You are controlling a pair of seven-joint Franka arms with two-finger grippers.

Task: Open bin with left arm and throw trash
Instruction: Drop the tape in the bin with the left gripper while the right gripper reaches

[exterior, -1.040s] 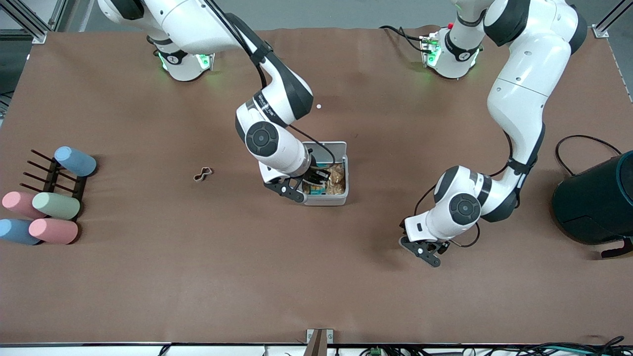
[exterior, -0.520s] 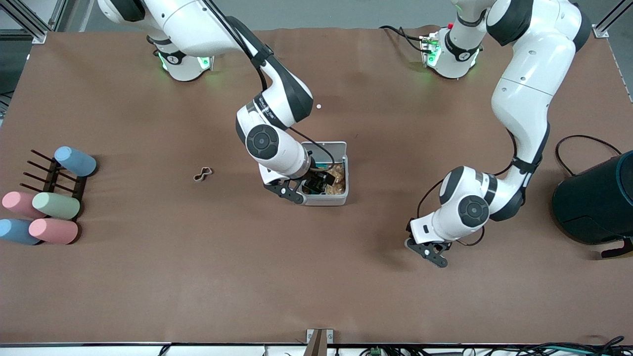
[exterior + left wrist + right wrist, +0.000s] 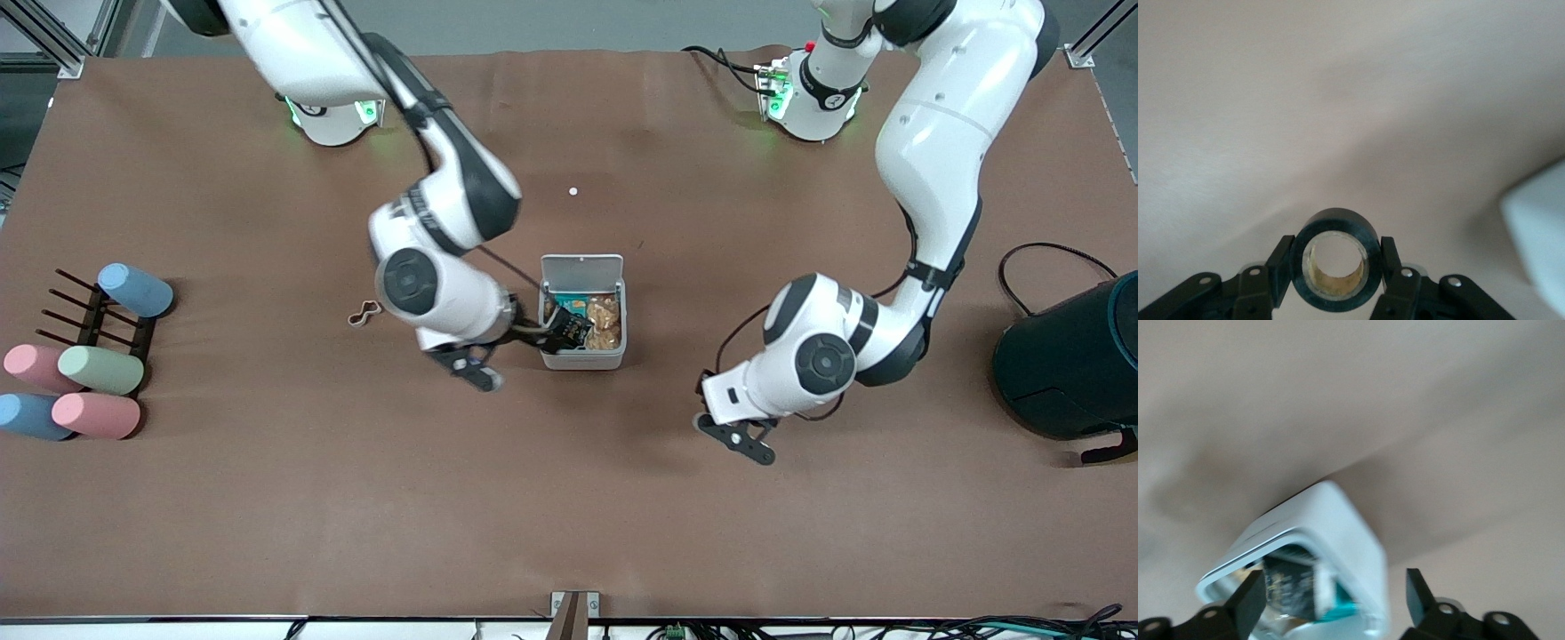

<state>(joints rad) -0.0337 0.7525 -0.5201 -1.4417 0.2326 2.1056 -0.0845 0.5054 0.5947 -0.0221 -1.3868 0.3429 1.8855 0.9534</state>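
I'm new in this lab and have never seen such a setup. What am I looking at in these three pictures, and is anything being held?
Two white robots, the right arm and the left arm, stand at a brown table. The wide picture looks down from a high camera facing them. The other two come from a camera on each wrist.

In the middle sits a small white bin, lid open, with wrappers inside. The right hand is open and empty beside the bin. The left hand, over bare table, grips a black tape roll.

A rubber-band loop and pastel cups lie toward the right arm's end. A dark teal container stands at the left arm's end.
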